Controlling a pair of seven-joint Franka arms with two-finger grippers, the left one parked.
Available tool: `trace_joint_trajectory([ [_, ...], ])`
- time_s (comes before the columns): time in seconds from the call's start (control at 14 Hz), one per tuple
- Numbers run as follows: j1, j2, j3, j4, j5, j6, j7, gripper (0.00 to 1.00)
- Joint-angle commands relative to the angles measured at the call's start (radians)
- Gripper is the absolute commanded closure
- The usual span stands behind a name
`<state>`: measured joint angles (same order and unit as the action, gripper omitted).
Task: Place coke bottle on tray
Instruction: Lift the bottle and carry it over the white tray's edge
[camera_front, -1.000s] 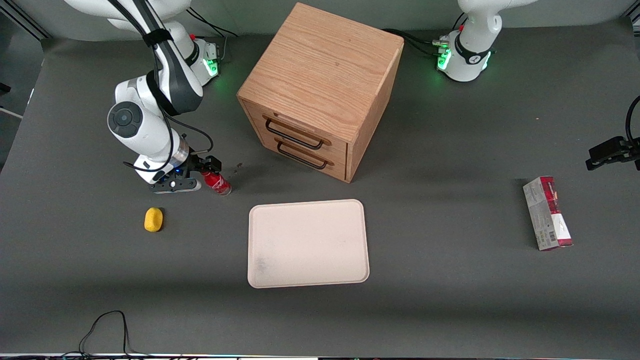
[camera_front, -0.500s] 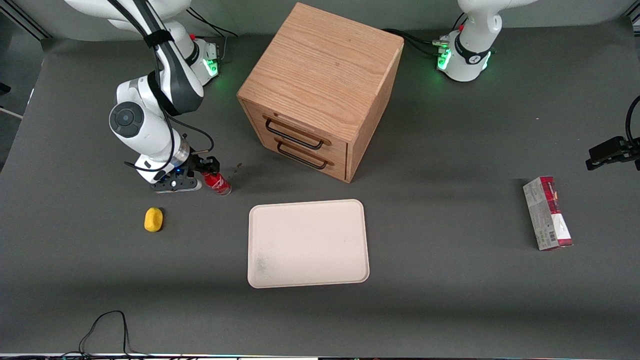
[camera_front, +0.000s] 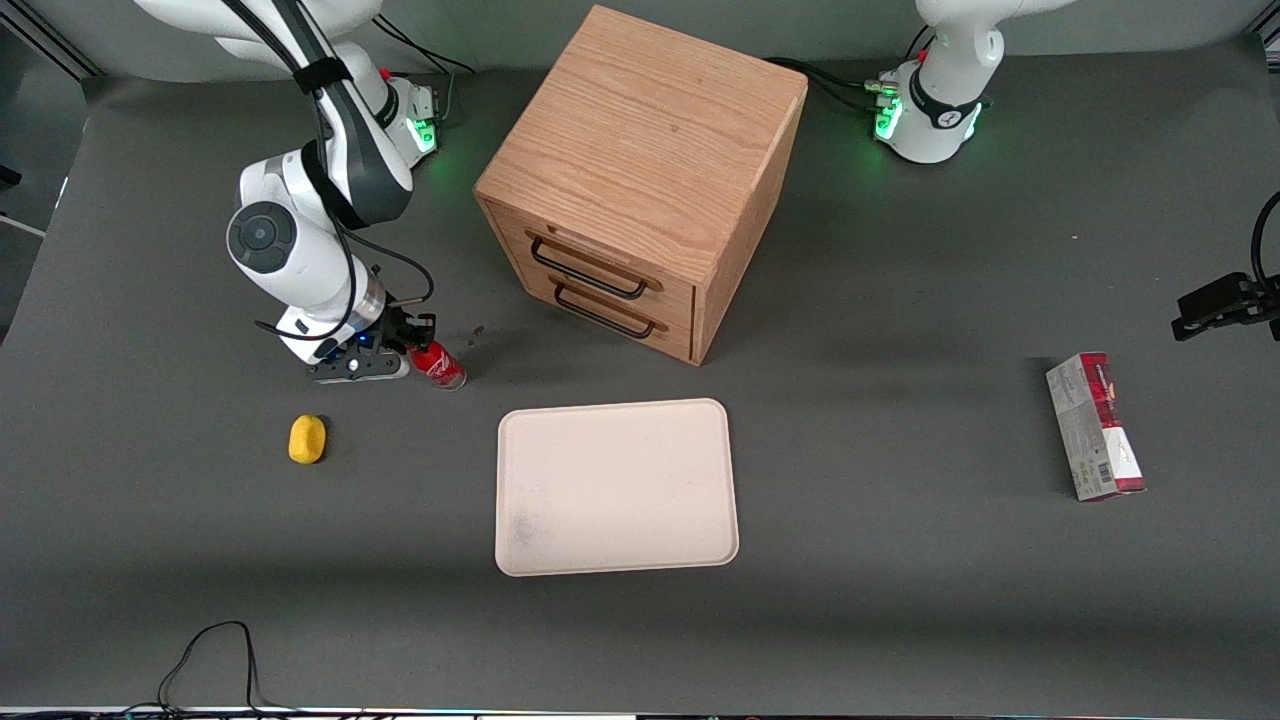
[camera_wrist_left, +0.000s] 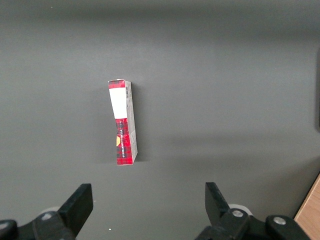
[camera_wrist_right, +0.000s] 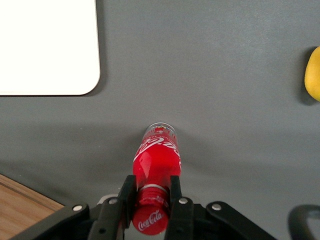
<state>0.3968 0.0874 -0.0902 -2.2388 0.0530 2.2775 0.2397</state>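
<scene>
The coke bottle (camera_front: 440, 366) is small and red with white lettering and stands upright on the dark table, toward the working arm's end. My gripper (camera_front: 412, 338) is shut on the bottle's neck just under the red cap. In the right wrist view the two black fingers (camera_wrist_right: 127, 196) clamp the neck of the bottle (camera_wrist_right: 156, 162), with the gripper (camera_wrist_right: 151, 192) around it. The cream-white tray (camera_front: 616, 486) lies flat, nearer to the front camera than the bottle and toward the table's middle. One rounded corner of the tray (camera_wrist_right: 47, 47) shows in the wrist view.
A wooden drawer cabinet (camera_front: 640, 180) stands close by the bottle, farther from the camera than the tray. A yellow lemon-like object (camera_front: 307, 439) lies nearer the camera than my gripper. A red-and-grey carton (camera_front: 1094, 425) lies toward the parked arm's end.
My gripper and the bottle have barely moved in the front view. The grip on the neck is new.
</scene>
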Motion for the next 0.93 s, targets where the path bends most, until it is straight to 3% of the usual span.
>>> trace_joint_trajectory([
  [0.0, 0.017, -0.025, -0.008, -0.013, 0.008, 0.014, 0.026, 1.00],
  [0.14, 0.016, -0.029, -0.008, 0.014, 0.008, -0.002, 0.027, 1.00],
  [0.5, 0.004, -0.015, -0.011, 0.215, 0.007, -0.232, 0.021, 1.00],
  [0.86, -0.018, 0.115, -0.039, 0.572, 0.004, -0.494, 0.010, 1.00],
])
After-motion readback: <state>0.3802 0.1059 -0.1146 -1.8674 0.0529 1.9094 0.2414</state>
